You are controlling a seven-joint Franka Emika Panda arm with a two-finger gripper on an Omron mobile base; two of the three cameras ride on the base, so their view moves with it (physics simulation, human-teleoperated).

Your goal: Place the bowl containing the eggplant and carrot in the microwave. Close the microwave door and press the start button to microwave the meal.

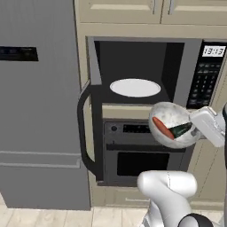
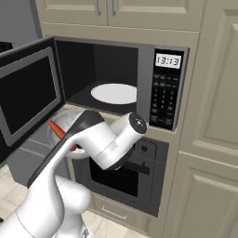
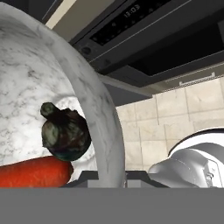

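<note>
The gripper (image 1: 191, 125) is clenching the rim of the white marbled bowl (image 1: 170, 116), apparently tipping it, with the orange-red carrot (image 1: 162, 127) and dark eggplant (image 1: 181, 130) inside, just below the open black microwave (image 1: 146, 71), whose white turntable plate (image 1: 135, 87) is waiting.

Glossy white-and-grey marbled bowl (image 1: 170, 116); smooth orange carrot (image 3: 35, 171); rough dark eggplant (image 3: 65, 133); matt cream wooden cabinets (image 2: 139, 11).
</note>
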